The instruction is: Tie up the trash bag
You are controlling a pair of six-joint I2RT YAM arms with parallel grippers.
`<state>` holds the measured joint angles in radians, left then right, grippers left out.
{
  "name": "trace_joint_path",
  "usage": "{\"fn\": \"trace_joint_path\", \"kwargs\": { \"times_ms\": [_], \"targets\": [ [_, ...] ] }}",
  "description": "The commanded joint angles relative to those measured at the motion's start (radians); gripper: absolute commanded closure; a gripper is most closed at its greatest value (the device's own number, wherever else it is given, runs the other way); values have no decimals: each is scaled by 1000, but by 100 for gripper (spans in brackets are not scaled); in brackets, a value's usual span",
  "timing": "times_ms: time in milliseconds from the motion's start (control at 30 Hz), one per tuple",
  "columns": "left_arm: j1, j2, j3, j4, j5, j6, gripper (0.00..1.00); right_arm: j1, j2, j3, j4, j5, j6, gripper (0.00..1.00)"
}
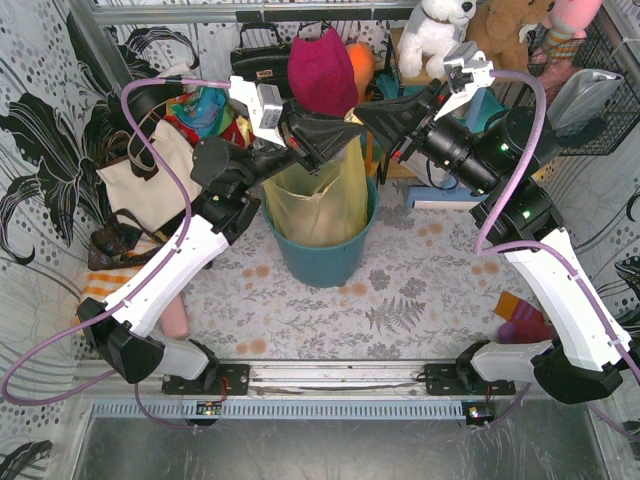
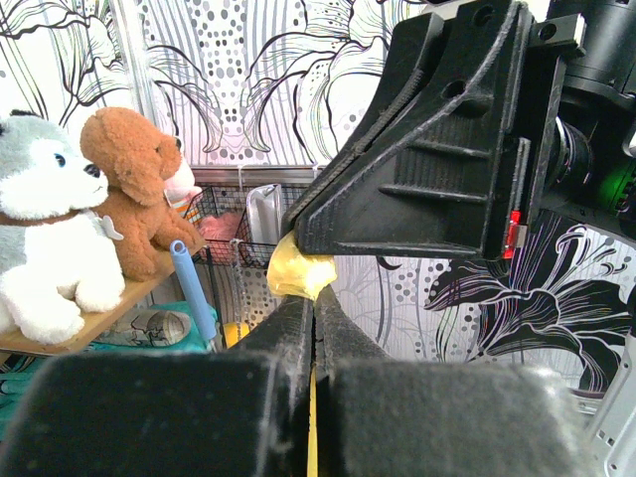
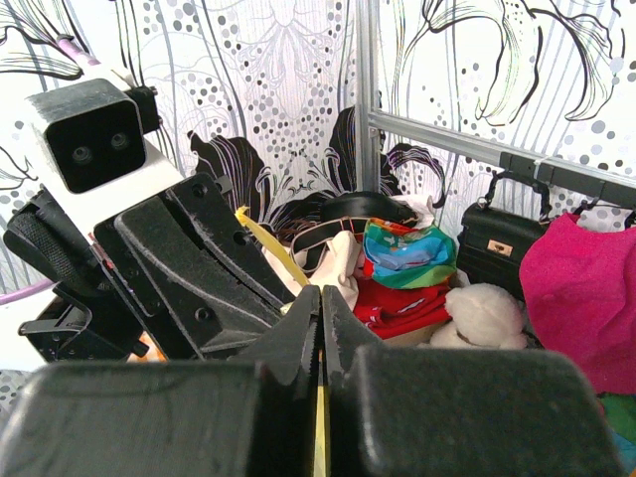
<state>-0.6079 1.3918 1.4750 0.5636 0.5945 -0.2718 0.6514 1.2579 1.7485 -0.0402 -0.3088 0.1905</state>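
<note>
The yellow translucent trash bag [image 1: 318, 208] sits in a teal round bin [image 1: 325, 259] at the table's middle back. Both grippers meet above the bin's mouth. My left gripper [image 1: 342, 138] is shut on a handle flap of the trash bag; yellow plastic [image 2: 301, 272] bunches past its tips and a yellow strip shows between its jaws. My right gripper [image 1: 362, 118] is shut on the other flap; a yellow strip [image 3: 266, 248] runs past its tips [image 3: 320, 294] toward the left gripper's body [image 3: 189, 268]. The two grippers' tips nearly touch each other.
A cream tote bag [image 1: 150, 180] with black straps stands left of the bin. A magenta cloth [image 1: 322, 70], a black handbag [image 1: 258, 52] and plush toys [image 1: 438, 35] line the back. A wire basket [image 1: 600, 90] is at the far right.
</note>
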Motion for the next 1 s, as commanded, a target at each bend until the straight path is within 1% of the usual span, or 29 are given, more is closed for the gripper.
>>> {"fn": "trace_joint_path", "kwargs": {
  "times_ms": [0,67,100,167,233,467,700,967],
  "targets": [
    [4,-30,12,27,-16,9,86,5,1,19,42,8,0,100],
    [3,-36,8,40,-22,3,62,5,-1,19,49,8,1,100],
    [3,-38,9,43,-26,-1,56,5,-2,20,50,8,1,100],
    [4,-42,12,44,-32,-2,51,5,-2,22,49,6,2,100],
    [4,-43,12,47,-38,1,51,5,-3,19,53,4,3,100],
    [4,-25,32,32,-47,2,58,5,-8,11,54,-2,5,100],
    [3,-1,68,9,-93,2,56,5,-10,8,58,-16,9,100],
    [4,25,96,5,-66,-7,54,5,-14,1,66,-21,15,100]
  ]
}}
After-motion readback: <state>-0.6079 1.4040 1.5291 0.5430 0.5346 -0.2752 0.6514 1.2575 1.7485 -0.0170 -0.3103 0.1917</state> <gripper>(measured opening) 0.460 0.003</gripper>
